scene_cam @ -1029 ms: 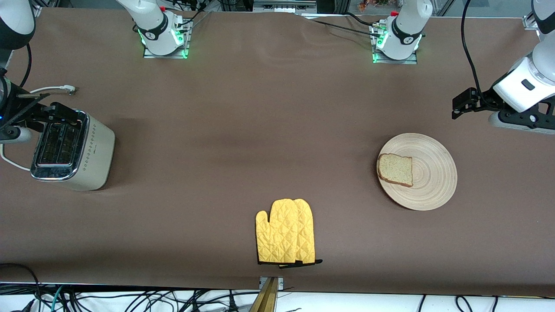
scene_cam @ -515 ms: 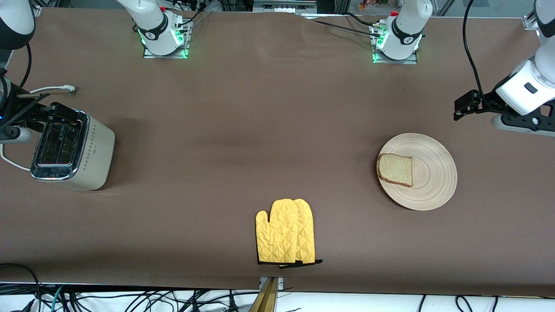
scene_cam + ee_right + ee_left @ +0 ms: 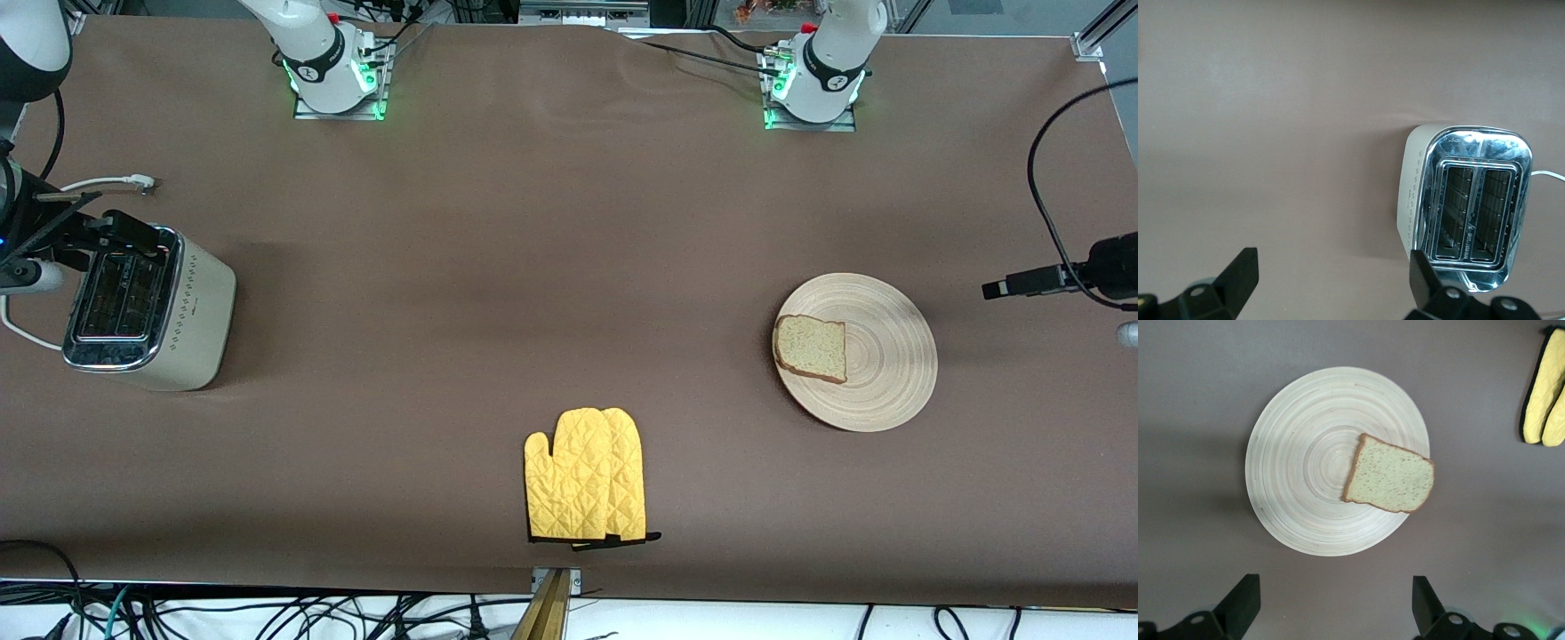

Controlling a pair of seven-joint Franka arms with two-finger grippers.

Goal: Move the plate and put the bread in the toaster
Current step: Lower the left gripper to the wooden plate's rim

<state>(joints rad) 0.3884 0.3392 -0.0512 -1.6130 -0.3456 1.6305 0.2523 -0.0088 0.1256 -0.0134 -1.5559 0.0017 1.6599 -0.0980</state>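
From my seat, the plate (image 3: 876, 356) is my landmark: it sits at the left arm's end of the desk (image 3: 533, 267) with the bread (image 3: 809, 348) lying on it, overhanging the rim toward the toaster (image 3: 147, 311), which stands well apart at the right arm's end. I judge the left tool (image 3: 1331, 603) hangs by the plate's rim to take it, fingers spread wide, empty. The right tool (image 3: 1331, 280) waits over the desk beside the toaster, wide too, presumably to receive the bread. The left wrist view shows the bread's overhang and the finger spread; the front view shows only a dark tip there, but alone shows the mitts (image 3: 585, 476) whole, nearer the camera than the plate.
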